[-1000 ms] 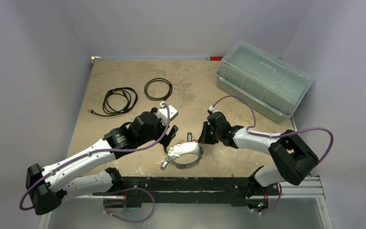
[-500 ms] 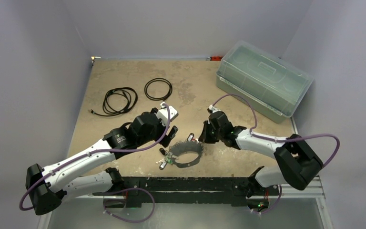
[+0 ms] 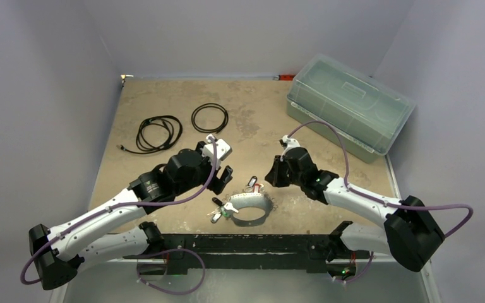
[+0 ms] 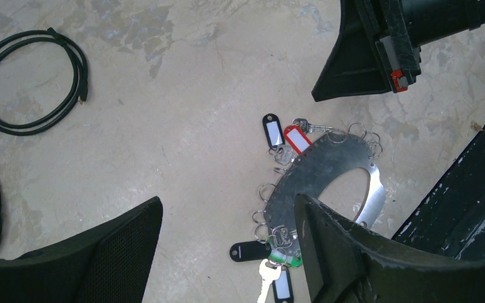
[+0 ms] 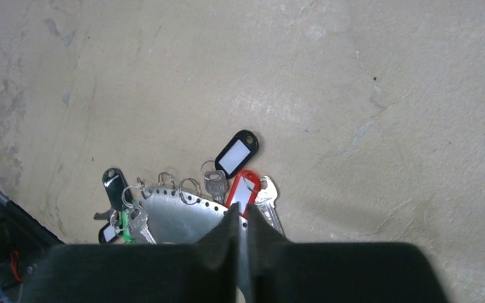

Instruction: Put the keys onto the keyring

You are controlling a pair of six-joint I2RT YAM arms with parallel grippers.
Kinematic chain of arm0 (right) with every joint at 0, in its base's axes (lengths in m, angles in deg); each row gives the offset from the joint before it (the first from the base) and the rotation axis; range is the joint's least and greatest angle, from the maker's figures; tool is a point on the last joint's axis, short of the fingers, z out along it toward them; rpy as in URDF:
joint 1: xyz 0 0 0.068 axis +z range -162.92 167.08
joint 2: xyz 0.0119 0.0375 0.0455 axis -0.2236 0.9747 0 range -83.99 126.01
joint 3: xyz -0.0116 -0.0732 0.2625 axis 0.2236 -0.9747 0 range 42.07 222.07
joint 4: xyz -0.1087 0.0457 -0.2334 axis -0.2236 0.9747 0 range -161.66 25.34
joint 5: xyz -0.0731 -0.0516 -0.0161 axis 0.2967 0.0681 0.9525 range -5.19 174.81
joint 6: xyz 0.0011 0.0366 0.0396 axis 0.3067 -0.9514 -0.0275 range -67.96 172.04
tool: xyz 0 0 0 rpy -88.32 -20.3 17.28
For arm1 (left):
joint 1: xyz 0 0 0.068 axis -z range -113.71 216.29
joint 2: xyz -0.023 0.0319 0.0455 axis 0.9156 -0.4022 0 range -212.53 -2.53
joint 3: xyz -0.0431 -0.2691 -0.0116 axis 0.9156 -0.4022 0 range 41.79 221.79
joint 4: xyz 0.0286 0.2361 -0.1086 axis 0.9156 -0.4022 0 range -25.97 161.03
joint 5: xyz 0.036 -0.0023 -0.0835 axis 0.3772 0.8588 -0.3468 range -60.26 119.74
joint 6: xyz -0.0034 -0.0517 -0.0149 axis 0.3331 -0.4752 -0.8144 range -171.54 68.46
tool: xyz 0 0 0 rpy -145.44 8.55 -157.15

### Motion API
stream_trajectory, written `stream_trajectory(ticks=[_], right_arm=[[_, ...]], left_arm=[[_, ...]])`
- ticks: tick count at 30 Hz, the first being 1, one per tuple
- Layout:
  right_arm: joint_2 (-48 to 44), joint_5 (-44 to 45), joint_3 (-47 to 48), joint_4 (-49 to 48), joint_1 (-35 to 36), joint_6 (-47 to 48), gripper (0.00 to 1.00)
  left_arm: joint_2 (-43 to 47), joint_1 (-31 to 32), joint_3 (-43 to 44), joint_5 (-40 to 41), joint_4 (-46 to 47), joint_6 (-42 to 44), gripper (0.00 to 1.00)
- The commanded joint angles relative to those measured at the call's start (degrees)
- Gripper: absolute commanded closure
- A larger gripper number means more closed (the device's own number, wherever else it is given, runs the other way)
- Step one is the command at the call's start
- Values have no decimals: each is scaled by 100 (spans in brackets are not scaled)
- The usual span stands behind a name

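Observation:
The keyring (image 3: 247, 203) is a pale metal oval plate with small rings along its edge, lying near the table's front. It also shows in the left wrist view (image 4: 328, 170) and the right wrist view (image 5: 177, 218). Keys with a red tag (image 5: 243, 189), a black tag (image 5: 237, 153) and a green tag (image 4: 287, 257) hang from its edge rings. My right gripper (image 3: 270, 183) (image 5: 239, 214) is shut and empty, above the table to the right of the red tag. My left gripper (image 3: 223, 180) (image 4: 227, 208) is open and empty, above the ring's left end.
Two black cable coils (image 3: 159, 132) (image 3: 209, 117) lie at the back left. A clear lidded plastic box (image 3: 348, 110) stands at the back right. The black front rail (image 3: 246, 243) runs just below the keyring.
My right arm's elbow swung out to the right while its gripper lifted off the keyring, which tilted and shifted slightly. My left gripper drew back a little to the left.

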Motion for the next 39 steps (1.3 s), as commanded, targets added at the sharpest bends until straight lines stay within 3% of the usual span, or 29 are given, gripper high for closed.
stream_trajectory(ticks=[1, 3, 5, 11, 17, 28, 30, 35, 39], right_arm=[[-58, 318, 69, 379, -19, -57, 78], [2, 431, 173, 739, -24, -131, 50], [70, 393, 258, 1047, -13, -124, 38], [197, 121, 202, 1337, 9, -48, 37], [871, -310, 292, 1244, 82, 166, 47], [1331, 232, 710, 1817, 617, 95, 57], [1217, 314, 687, 1918, 625, 40, 54], [552, 849, 573, 2132, 620, -223, 32], [-24, 1035, 406, 2132, 618, -552, 35]], left_arm=[[45, -15, -28, -73, 237, 20, 25], [22, -16, -24, -82, 220, 20, 25], [-4, -12, -23, -96, 212, 28, 25], [-50, -15, -13, -105, 168, 56, 25], [-50, -17, -13, -110, 167, 73, 25], [-187, -13, 4, 58, 114, -45, 26], [-167, -17, 5, 72, 114, -46, 26], [-130, -14, 0, 91, 97, -41, 26], [-100, -17, -6, 106, 88, -46, 26]])
